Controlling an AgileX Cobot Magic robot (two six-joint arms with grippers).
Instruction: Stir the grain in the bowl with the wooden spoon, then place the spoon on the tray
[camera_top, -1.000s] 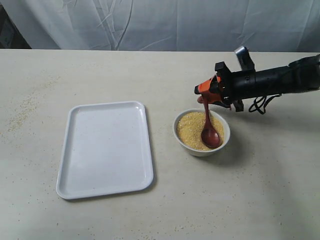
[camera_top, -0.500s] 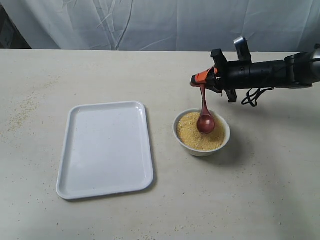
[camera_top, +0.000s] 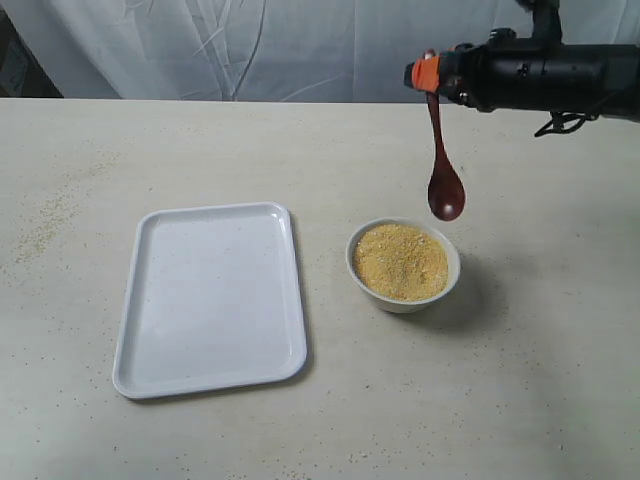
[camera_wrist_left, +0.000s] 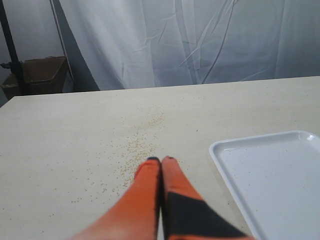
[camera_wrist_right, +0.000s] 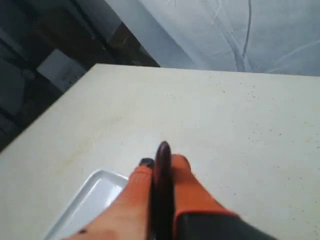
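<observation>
High on the right, my right gripper (camera_top: 428, 73) is shut on the handle end of the dark reddish wooden spoon (camera_top: 443, 170). The spoon hangs straight down, its oval bowl in the air just above the far right rim of the small white bowl (camera_top: 403, 294). Yellow grain (camera_top: 402, 261) fills that bowl in a low mound. The white tray (camera_top: 212, 298) lies flat to the bowl's left, with nothing on it. In the right wrist view the spoon handle (camera_wrist_right: 162, 185) sits between the orange fingers (camera_wrist_right: 136, 192). My left gripper (camera_wrist_left: 161, 161) is shut on nothing, beside the tray's corner (camera_wrist_left: 270, 170).
Loose grains (camera_wrist_left: 137, 147) are scattered on the beige table ahead of the left gripper and along the far left of the table (camera_top: 45, 225). A white cloth backdrop (camera_top: 300, 45) hangs behind the table's far edge.
My right gripper has risen and swung back, lifting the spoon out of the grain until it hangs clear above the bowl. The tray and bowl have not moved.
</observation>
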